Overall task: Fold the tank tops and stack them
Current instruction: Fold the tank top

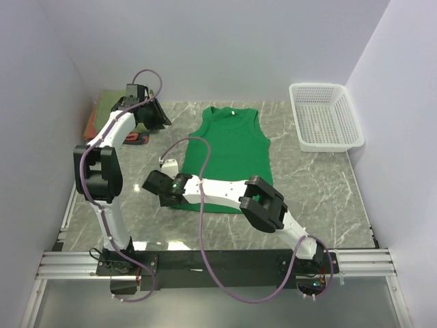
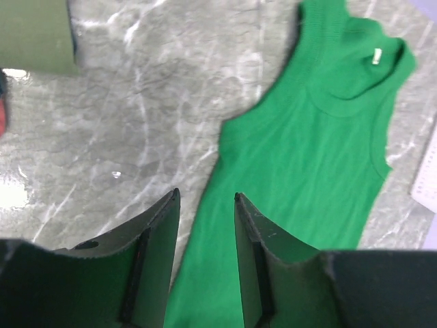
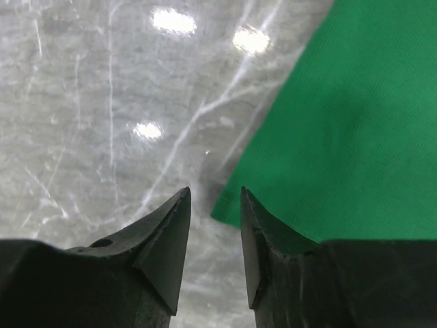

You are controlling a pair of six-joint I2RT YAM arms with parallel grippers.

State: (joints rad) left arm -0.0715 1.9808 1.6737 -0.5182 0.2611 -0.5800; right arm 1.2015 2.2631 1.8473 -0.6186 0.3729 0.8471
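On the marble table (image 1: 328, 184): bright green tank top (image 1: 235, 147) spread flat.
Left gripper (image 2: 205, 197): fingers apart, nothing between them, raised to the left of the green top.
Right gripper (image 3: 215, 191): fingers apart, empty, at the green top's near-left hem corner.
Olive top (image 1: 109, 102), rust-red top (image 1: 91, 126): together, well left of the green top, partly hidden by the left arm.
White mesh basket (image 1: 324, 116): right of the green top.

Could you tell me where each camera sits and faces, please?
Top external: above and behind the robot, looking down on the table; both arms show.
Left wrist: on the left arm, facing down past the left gripper at the neckline of the green tank top.
Right wrist: down past the right gripper at its hem corner.
Shared: all three see that top.
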